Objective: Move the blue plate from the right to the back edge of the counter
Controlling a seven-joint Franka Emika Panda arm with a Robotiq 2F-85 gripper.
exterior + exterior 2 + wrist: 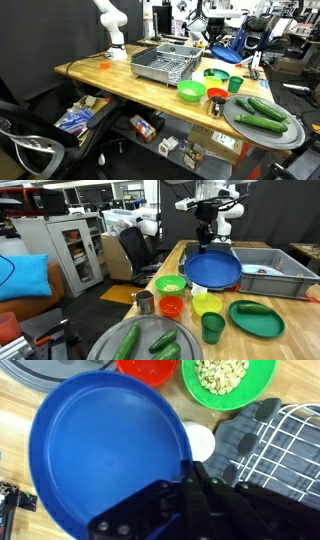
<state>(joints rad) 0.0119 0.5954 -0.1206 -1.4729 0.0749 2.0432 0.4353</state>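
The blue plate [213, 270] hangs tilted above the counter [90, 72], beside the dish rack, and shows in both exterior views. In the wrist view the plate [100, 450] fills the left half of the picture. My gripper [190, 482] is shut on the plate's rim, with the fingers pinching its right edge. In an exterior view the gripper [205, 238] stands at the plate's upper edge. The plate also shows in front of the rack [228, 45].
A grey dish rack [272, 272] stands right beside the plate. In front are a green bowl of nuts [171, 284], an orange bowl [171, 306], a yellow bowl [207, 303], a green cup [212, 328], a green plate [256, 318] and a grey tray with cucumbers [150, 340].
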